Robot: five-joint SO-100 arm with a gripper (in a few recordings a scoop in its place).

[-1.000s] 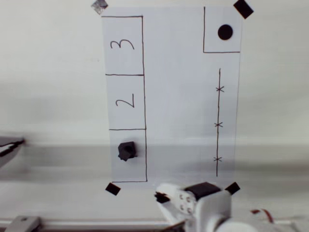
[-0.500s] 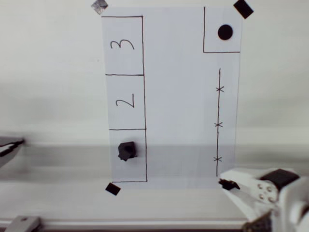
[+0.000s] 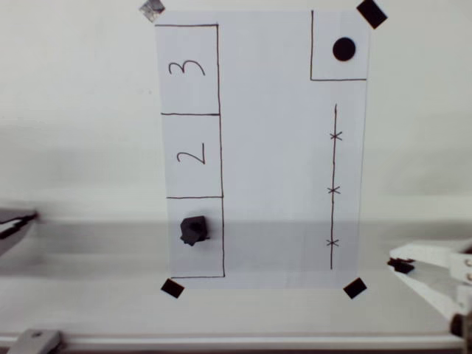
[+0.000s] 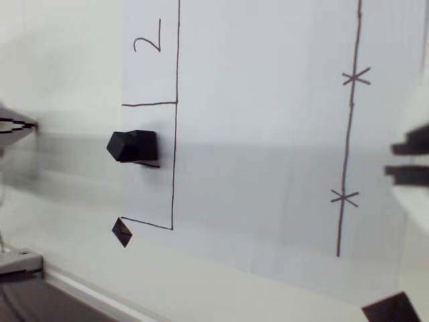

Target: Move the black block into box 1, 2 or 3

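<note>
black block (image 3: 193, 230) inside bottom box (image 3: 220, 243) | wrist view: number hidden | tool (image 3: 402, 264) empty, opening unclear

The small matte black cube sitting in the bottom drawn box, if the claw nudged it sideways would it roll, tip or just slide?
The small matte black cube has flat faces and looks squat, so it would probably slide rather than roll. Its matte surface suggests some grip against the white paper sheet, so a high push might tip it. It looks rigid and likely light.
</note>
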